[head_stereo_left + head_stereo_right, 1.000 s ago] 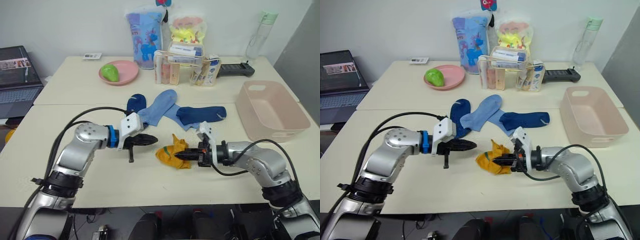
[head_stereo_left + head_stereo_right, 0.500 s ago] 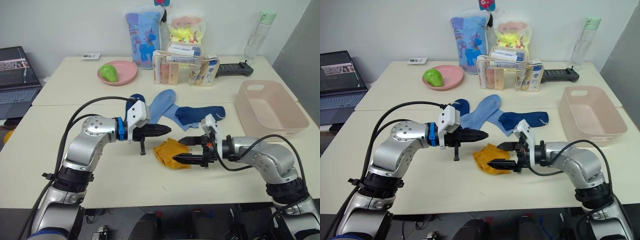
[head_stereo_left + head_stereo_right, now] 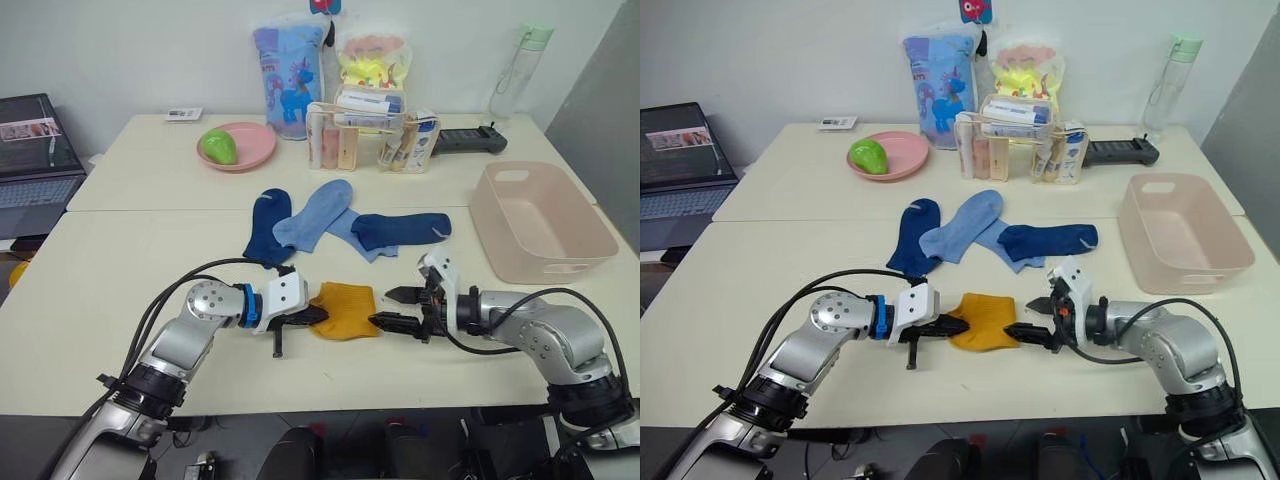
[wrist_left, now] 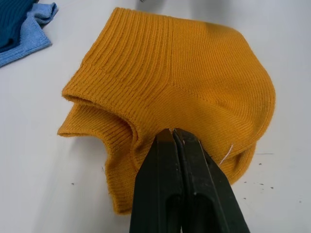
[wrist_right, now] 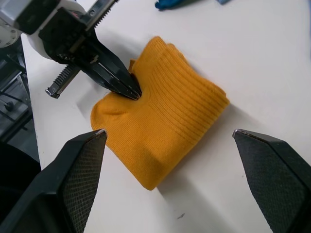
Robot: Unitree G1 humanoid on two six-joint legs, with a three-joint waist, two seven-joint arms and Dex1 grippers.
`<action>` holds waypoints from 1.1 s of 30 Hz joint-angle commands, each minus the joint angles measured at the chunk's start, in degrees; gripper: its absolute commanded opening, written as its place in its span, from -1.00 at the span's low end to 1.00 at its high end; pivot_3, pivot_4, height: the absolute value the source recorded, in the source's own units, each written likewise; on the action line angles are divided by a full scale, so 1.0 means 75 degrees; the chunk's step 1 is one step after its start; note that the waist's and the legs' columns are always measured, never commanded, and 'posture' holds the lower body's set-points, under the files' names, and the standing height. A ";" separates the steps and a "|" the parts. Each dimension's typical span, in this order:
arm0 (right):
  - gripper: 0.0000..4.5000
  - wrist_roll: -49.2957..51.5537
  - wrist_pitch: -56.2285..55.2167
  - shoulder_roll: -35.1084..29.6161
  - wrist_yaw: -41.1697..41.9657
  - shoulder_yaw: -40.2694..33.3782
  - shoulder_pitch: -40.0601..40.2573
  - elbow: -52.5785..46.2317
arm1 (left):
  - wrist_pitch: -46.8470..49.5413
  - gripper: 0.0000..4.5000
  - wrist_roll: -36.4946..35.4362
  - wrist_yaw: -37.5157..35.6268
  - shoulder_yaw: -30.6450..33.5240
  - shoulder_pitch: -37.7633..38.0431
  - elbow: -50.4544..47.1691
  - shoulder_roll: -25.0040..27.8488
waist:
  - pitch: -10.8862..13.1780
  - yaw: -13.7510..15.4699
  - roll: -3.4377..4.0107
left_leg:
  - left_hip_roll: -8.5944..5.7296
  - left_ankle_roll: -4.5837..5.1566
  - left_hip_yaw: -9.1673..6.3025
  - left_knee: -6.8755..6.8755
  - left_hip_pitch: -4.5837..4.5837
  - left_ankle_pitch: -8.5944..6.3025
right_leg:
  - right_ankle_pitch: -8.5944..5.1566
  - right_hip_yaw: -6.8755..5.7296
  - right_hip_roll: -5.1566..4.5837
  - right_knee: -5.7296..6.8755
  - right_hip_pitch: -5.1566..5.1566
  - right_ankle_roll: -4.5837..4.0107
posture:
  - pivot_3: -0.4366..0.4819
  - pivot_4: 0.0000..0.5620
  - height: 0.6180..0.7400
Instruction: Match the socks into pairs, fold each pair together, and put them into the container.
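The mustard yellow pair (image 3: 345, 309), bunched a second ago, now lies folded flat on the table (image 3: 120, 300), left gripper (image 3: 318, 316) pinching its edge, right gripper (image 3: 392, 308) released and spread wide, container (image 3: 540, 222) awaiting.

I see the mustard yellow pair (image 3: 344, 309) folded into one flat ribbed bundle near the table's front edge, roughly at its middle, pinched at one side by the left gripper (image 4: 171, 141). Farther back, toward the table's centre, the other four socks lie loose and unpaired: one dark navy sock (image 3: 266, 226) stretched lengthwise, a light blue sock (image 3: 316, 212) overlapping its top, a second light blue sock (image 3: 350, 235) partly beneath, and the other dark navy sock (image 3: 400, 229) lying crosswise over it. The pale pink container (image 3: 540, 222) stands empty by the table's right edge.
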 commanded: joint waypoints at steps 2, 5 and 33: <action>0.99 0.0271 0.0518 0.0385 -0.0143 -0.0101 -0.0226 0.0371 | 0.0062 -1.00 0.0193 0.0042 0.0048 0.0083 0.0354 0.0086 | -0.0003 -0.0006 0.0005 | 0.0000 0.0000 0.0000 -0.0001 0.0001 0.0000 | 0.0000 0.0000 0.0001 0.0004 0.0000 0.0000 | -0.05 -0.47 1.00; 0.99 0.0194 0.0642 0.0798 -0.0247 0.0015 -0.0487 0.0951 | 0.0011 -1.00 0.0197 0.0003 0.0058 0.0074 0.0334 0.0118 | -0.0007 -0.0026 0.0008 | 0.0000 0.0002 0.0002 0.0000 0.0006 -0.0001 | 0.0000 0.0002 0.0001 0.0005 0.0002 0.0000 | -0.05 -0.47 1.00; -1.00 0.0106 0.0273 0.1007 -0.0496 -0.0890 -0.0805 0.0656 | 0.2253 -0.43 -0.2092 0.0172 0.1424 -0.0502 -0.1189 -0.0299 | -0.0005 0.0001 0.0011 | -0.0004 0.0000 -0.0001 0.0008 -0.0033 0.0000 | 0.0001 0.0001 0.0002 0.0010 -0.0037 0.0001 | -0.05 -0.47 1.00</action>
